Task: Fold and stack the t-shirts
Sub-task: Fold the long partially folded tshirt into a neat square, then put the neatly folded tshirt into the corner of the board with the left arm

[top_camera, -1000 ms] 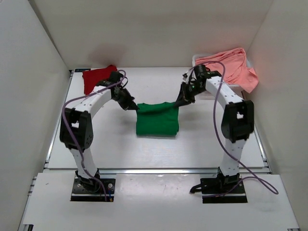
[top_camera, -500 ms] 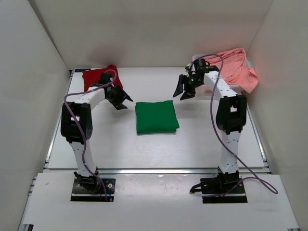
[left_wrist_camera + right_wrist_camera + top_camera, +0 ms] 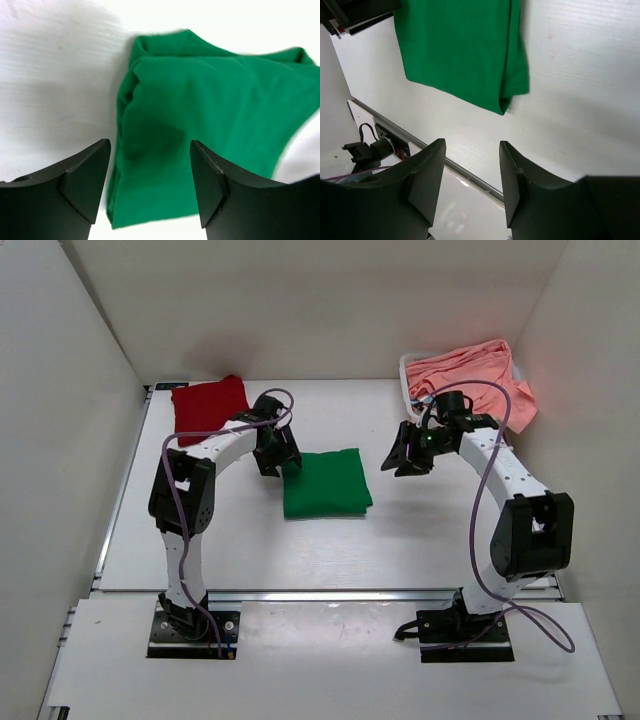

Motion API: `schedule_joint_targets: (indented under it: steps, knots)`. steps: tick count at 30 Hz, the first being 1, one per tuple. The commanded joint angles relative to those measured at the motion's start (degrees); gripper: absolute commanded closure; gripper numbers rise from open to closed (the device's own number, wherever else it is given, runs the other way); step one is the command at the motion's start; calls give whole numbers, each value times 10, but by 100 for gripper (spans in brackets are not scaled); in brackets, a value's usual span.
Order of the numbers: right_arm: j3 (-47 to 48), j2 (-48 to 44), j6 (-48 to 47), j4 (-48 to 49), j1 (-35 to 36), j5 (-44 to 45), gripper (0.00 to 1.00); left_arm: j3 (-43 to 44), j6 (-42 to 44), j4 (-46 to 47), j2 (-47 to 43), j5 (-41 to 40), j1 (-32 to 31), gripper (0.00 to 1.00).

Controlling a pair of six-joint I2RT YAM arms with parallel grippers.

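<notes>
The green t-shirt (image 3: pixel 326 483), held up by its far corners a second ago, has been released and laid flat, folded, on the tabletop (image 3: pixel 420 530). The left pincer (image 3: pixel 277 458) has been brought back over its far left corner, jaws apart. The right pincer (image 3: pixel 402 466) has been shifted out to the right, clear of the cloth.

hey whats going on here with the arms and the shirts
Two robot arms are folding and stacking t-shirts. The green shirt lies folded mid-table. The left gripper is open over its far-left corner, and the right gripper is open and empty off to the shirt's right. A dark red shirt lies folded at the far left. The salmon pink shirt is heaped unfolded on the white basket. Nothing is stacked yet.
</notes>
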Motion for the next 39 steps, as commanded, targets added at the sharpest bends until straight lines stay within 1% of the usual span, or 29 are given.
schedule_joint_targets:
  steps: [1,6,8,9,11,13,14,16,17,19,21,23,25,26,29,30,31,32,35,36,38,39]
  knots:
    - [-16,-42,11,25,-17,0,56,1,32,-66,15,-96,-17,26]
    - [-27,-69,11,13,-34,4,56,-51,32,-72,20,-118,-33,27]
    - [-38,-81,10,17,-39,0,56,-40,44,-81,36,-125,-45,26]
    - [-42,-85,11,20,-39,-1,57,-30,56,-95,47,-144,-57,27]
    - [-46,-90,11,21,-41,-2,57,7,72,-117,70,-167,-77,28]
    - [-45,-92,10,19,-39,-5,56,17,81,-132,94,-180,-96,39]
    - [-42,-91,12,15,-39,-4,56,12,81,-134,95,-176,-98,42]
    - [-39,-92,8,17,-41,-4,57,-18,67,-114,94,-138,-91,56]
    - [-42,-94,9,17,-44,-7,57,-47,63,-103,85,-135,-86,68]
    - [-42,-94,7,21,-46,-5,57,-84,56,-70,66,-115,-73,84]
    - [-43,-94,8,23,-48,-10,58,-109,57,-60,58,-118,-66,100]
    - [-42,-94,12,32,-53,-17,58,-104,65,-56,50,-111,-57,100]
    - [-42,-88,13,31,-53,-25,58,-78,84,-58,37,-95,-43,100]
    - [-41,-90,16,32,-54,-25,57,-67,90,-55,29,-106,-39,100]
    - [-41,-88,12,25,-61,-33,58,20,115,-73,15,-118,-19,100]
    - [-40,-95,16,20,-62,-32,58,68,119,-77,15,-128,-13,100]
    - [-42,-100,12,17,-64,-32,58,115,124,-95,20,-150,-7,100]
    - [-42,-99,9,14,-70,-32,59,140,134,-105,29,-165,0,100]
    - [-42,-110,1,-11,-76,-27,59,275,165,-120,66,-209,15,100]
    - [-42,-112,-3,-16,-76,-26,59,298,175,-129,85,-228,22,100]
    - [-30,-110,-7,-41,-76,-24,60,357,187,-132,115,-236,38,100]
    - [-27,-111,-15,-43,-76,-21,60,371,191,-129,118,-239,51,100]
